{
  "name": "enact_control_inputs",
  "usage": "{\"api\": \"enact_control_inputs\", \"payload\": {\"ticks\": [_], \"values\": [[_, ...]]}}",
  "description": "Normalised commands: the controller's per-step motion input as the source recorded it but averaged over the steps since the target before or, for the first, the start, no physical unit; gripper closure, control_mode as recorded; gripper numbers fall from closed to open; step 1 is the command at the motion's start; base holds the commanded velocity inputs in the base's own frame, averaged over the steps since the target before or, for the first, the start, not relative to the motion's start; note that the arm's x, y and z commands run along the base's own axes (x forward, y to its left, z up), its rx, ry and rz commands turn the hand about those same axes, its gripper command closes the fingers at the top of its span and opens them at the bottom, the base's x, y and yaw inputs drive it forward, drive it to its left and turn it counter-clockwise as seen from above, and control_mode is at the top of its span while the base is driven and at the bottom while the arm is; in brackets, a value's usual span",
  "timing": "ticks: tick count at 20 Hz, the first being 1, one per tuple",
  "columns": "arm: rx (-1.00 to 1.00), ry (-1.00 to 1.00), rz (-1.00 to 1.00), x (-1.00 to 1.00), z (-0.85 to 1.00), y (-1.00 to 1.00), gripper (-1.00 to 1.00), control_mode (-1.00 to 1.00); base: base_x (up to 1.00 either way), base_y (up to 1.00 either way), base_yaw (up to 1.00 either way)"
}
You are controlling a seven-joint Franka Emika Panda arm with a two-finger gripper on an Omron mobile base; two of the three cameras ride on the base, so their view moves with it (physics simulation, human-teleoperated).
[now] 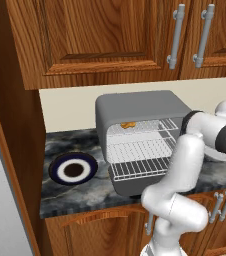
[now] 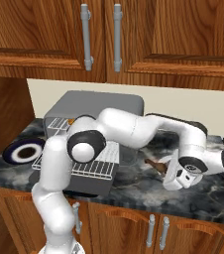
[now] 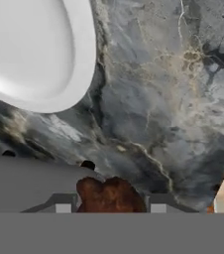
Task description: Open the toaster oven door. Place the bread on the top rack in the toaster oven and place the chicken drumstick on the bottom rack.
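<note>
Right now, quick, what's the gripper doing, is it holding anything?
Gripper: closed on the chicken drumstick, above the counter beside the white plate.

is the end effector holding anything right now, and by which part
It seems so: the chicken drumstick sits between the end effector's fingertips, gripped at its thick meaty end, though contact itself is hard to confirm.

We find no legible text, label, brand mark, number or sign in any of the three views. The toaster oven [image 1: 135,107] at the centre of the left base view presents a plain grey casing without markings. The cabinet doors [image 2: 148,34] across the top of the right base view are bare wood. The white plate [image 3: 34,49] at the upper left of the hand view carries no print.
</note>
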Motion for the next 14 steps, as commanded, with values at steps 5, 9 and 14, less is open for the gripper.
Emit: {"api": "enact_control_inputs", "payload": {"ticks": [5, 9, 14], "values": [[-0.23, 0.07, 0.01, -0.15, 0.54, 1.00, 1.00, -1.00, 0.00, 0.00, 0.00], [-0.26, 0.14, 0.00, 0.00, 0.01, 1.00, 1.00, -1.00, 0.00, 0.00, 0.00], [-0.18, 0.17, 0.00, 0.00, 0.18, 1.00, 1.00, -1.00, 0.00, 0.00, 0.00]]}}
